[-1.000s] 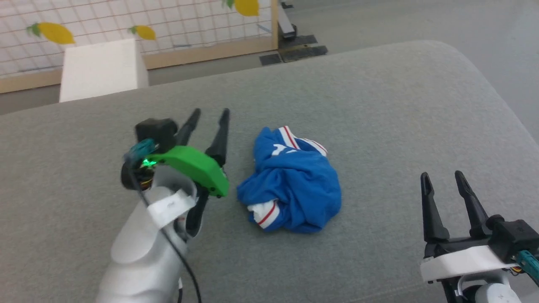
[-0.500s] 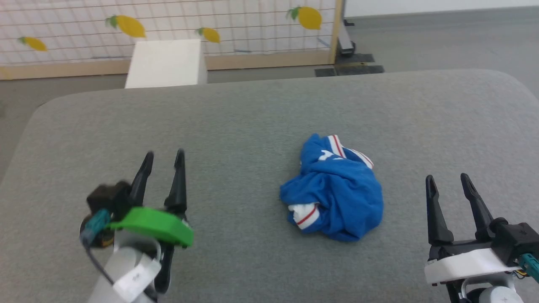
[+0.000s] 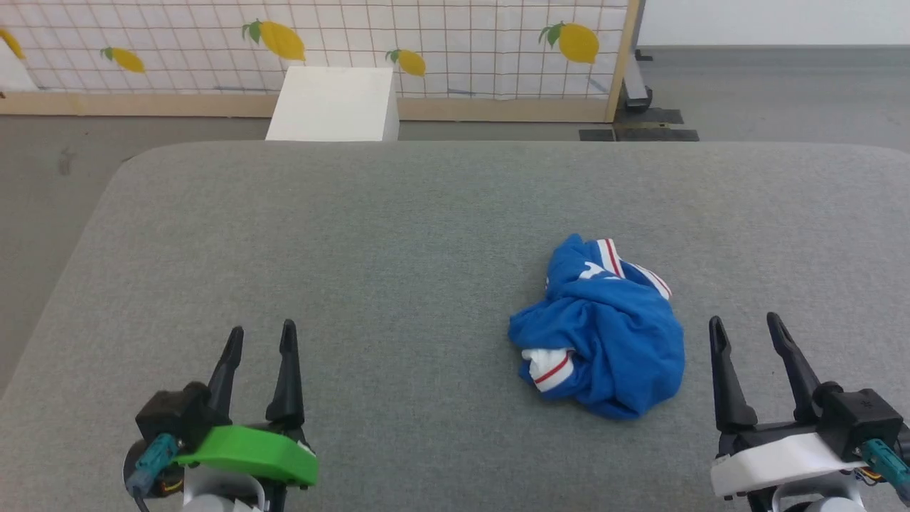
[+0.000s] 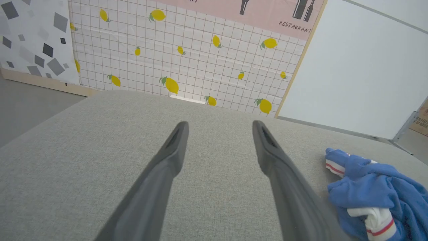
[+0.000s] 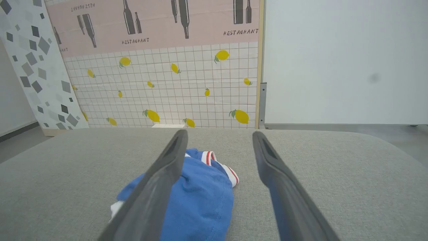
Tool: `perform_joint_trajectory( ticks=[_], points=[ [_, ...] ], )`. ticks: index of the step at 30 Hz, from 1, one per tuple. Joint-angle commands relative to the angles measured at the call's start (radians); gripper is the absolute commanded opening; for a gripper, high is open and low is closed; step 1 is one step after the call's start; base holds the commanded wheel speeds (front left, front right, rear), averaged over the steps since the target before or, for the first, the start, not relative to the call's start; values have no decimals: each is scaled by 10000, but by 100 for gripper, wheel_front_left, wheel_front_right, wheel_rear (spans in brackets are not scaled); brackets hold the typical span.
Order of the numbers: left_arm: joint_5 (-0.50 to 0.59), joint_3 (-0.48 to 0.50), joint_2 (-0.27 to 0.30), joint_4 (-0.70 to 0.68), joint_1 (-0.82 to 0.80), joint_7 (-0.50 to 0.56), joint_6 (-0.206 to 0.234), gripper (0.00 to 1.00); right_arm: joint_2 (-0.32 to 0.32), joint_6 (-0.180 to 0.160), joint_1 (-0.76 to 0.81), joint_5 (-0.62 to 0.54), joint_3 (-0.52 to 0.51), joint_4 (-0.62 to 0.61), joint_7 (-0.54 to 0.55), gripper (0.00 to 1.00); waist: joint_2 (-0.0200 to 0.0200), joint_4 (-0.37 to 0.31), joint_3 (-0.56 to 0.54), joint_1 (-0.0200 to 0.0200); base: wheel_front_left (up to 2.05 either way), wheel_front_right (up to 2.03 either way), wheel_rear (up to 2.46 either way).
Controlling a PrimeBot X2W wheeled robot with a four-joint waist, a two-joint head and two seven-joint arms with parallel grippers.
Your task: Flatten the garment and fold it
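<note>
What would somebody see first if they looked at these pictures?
The bright blue garment, crumpled in a heap on the right of the grey table top. Then the left end effector, far from it, and the right end effector, just beside it, both open and empty. Behind stands a lemon-patterned wall.

Left gripper (image 3: 261, 327): two long black tapered fingers, bright green shell (image 3: 249, 451) at the base, black boxy module (image 3: 174, 416) beside it, teal plug (image 3: 153, 455) hanging off that. Right gripper (image 3: 744, 319): same black fingers, white shell (image 3: 775, 455), black block (image 3: 857, 412), teal connector (image 3: 881, 459). Up close the fingers (image 4: 174, 150) read matte dark grey, slotted near the tips.
</note>
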Motion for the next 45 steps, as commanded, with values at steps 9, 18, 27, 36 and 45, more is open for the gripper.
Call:
perform_joint_trajectory(
  ticks=[9,18,27,36,45],
  points=[
    [328,212,-298,-78,454,-45,-184,100,9,-15,89,-36,41,149,-15,100,0,28,23,0,0,0,0],
    [405,395,-376,-87,509,-45,-256,100,9,-15,66,20,52,115,-23,100,0,-30,61,0,0,0,0],
    [474,494,-398,-41,534,-45,-298,100,9,-15,51,86,86,133,-31,100,0,-53,50,0,0,0,0],
    [289,184,-403,170,207,-45,-223,100,9,-15,7,124,55,146,-39,100,0,-71,152,0,0,0,0],
    [-721,-3018,-404,1337,-2093,354,-221,100,9,-15,-163,167,243,221,-44,100,0,-298,215,0,0,0,0]
  ],
)
